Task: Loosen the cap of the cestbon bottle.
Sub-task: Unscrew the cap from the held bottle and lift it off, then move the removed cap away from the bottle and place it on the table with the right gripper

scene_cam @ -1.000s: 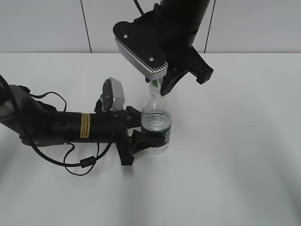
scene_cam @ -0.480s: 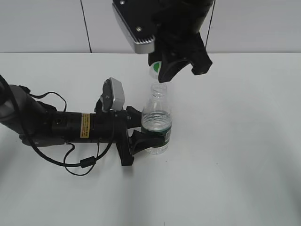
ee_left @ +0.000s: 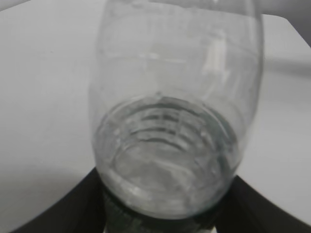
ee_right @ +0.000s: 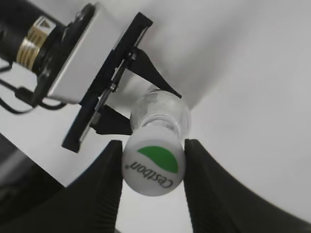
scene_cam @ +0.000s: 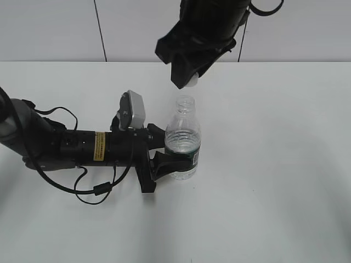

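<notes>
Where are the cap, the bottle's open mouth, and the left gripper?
cap (ee_right: 153,166): right wrist view, on its printed top.
cestbon bottle (scene_cam: 185,102): exterior view, on the open mouth's rim.
left gripper (scene_cam: 171,162): exterior view, between its fingers at the bottle's lower body.

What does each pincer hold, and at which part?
Left pincer clamps the bottle at its lower body; right pincer holds the cap by its sides, above the open neck.

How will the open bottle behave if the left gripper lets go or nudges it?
Bottle probably light: thin clear plastic, only partly filled. Tall and narrow, so likely tippy once the left gripper releases. Its cap is off in the right gripper, so a tip would likely spill.
</notes>
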{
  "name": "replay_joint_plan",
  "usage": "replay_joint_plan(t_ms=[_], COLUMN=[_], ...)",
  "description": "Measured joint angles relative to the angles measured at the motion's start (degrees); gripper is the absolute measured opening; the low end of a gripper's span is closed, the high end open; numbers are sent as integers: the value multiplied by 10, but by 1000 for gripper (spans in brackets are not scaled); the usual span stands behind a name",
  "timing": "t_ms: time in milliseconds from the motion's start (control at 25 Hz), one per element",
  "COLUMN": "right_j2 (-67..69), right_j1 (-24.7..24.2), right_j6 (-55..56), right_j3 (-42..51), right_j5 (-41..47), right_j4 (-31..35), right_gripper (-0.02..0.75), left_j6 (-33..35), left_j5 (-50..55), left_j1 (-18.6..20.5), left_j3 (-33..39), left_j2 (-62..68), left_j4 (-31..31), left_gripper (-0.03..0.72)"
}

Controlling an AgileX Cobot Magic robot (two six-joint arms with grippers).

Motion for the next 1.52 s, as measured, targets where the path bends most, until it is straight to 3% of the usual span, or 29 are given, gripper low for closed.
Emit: replay_joint_plan(t_ms=[160, 640, 1160, 1360, 1520], right_j2=[0, -17, -71, -82, -83], right_j1=[0, -23, -230, -266, -267], right_j6=[140, 167, 139, 134, 133], right_j3=[0, 1, 158, 229, 295], right_j5=[0, 0, -1, -24, -140], right_j4=[0, -48, -59, -65, -45], right_gripper=[300, 300, 300, 300, 300], left_j6=[0, 0, 0, 0, 0], left_j5=[0, 0, 0, 0, 0], left_j1=[0, 0, 0, 0, 0], left_j3=[0, 0, 0, 0, 0], left_j2=[0, 0, 0, 0, 0], left_j4=[0, 0, 1, 1, 1], left_gripper=[372, 372, 372, 372, 372])
